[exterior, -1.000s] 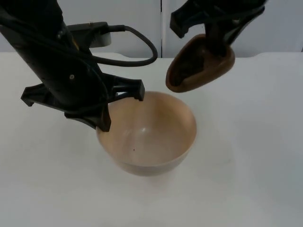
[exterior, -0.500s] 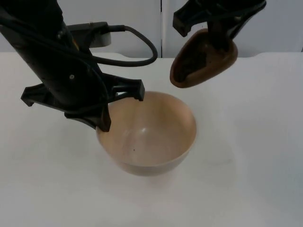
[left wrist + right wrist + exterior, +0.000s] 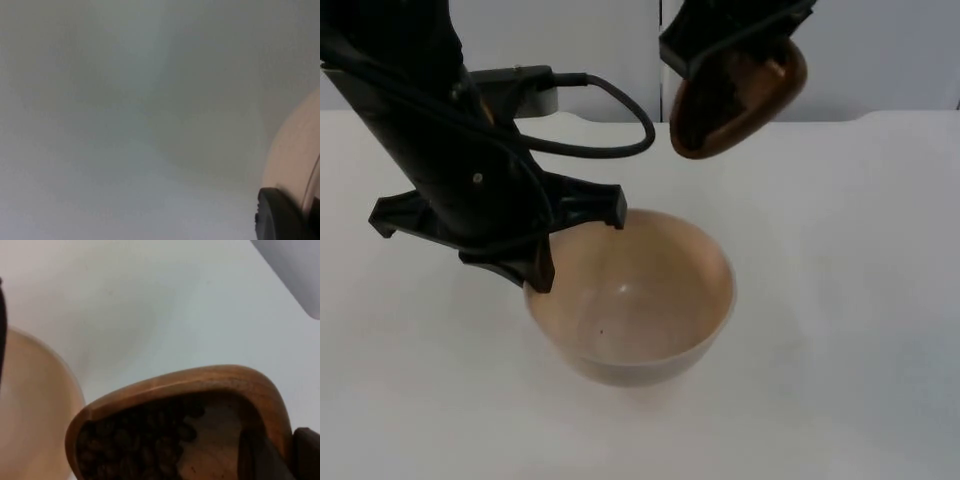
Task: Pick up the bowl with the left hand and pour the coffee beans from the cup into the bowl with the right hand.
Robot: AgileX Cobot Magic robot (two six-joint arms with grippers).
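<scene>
Bowl (image 3: 640, 300) is clamped at its rim by the left hand (image 3: 575, 235), just above the surface (image 3: 840, 350). Right hand (image 3: 740, 40) grips the tilted cup (image 3: 735, 95); coffee beans (image 3: 135, 440) remain inside. Pouring is pending.

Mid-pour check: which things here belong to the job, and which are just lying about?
Job: bowl, held at its rim by the left claw; cup of beans, tilted in the right claw, above and behind the bowl.

Lying about: nothing besides the table and wall.
</scene>
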